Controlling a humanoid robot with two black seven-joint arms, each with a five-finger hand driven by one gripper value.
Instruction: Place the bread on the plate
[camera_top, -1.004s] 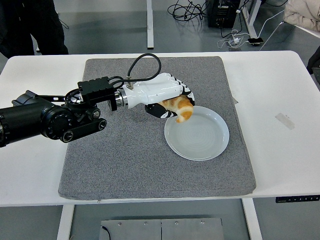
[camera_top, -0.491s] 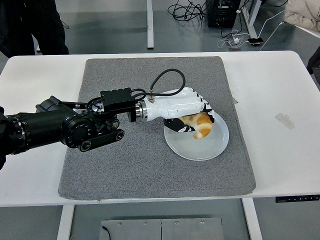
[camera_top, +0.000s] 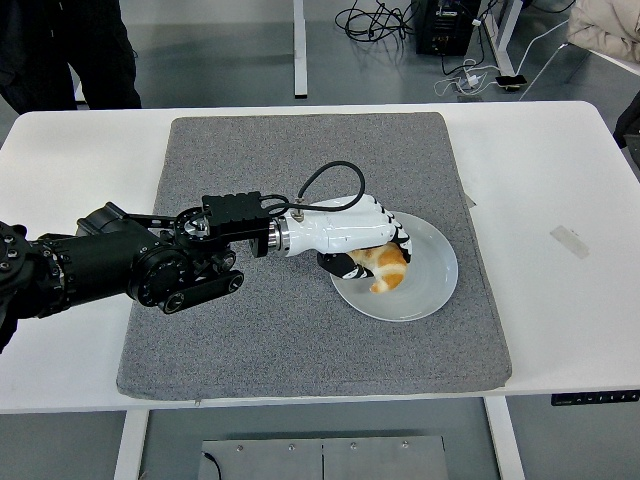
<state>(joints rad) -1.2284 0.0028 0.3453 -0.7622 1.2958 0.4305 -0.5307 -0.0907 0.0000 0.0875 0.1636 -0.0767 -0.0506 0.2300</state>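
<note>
White surface (camera_top: 560, 160), grey mat (camera_top: 250, 330) spread across middle; small clear tape strip (camera_top: 570, 241) lying right of mat.

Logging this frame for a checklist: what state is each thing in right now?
Left hand: over the plate, shut on the bread.
Bread: held, low over the plate's middle.
Plate: upright on the grey mat.
Right hand: not in view.
</note>
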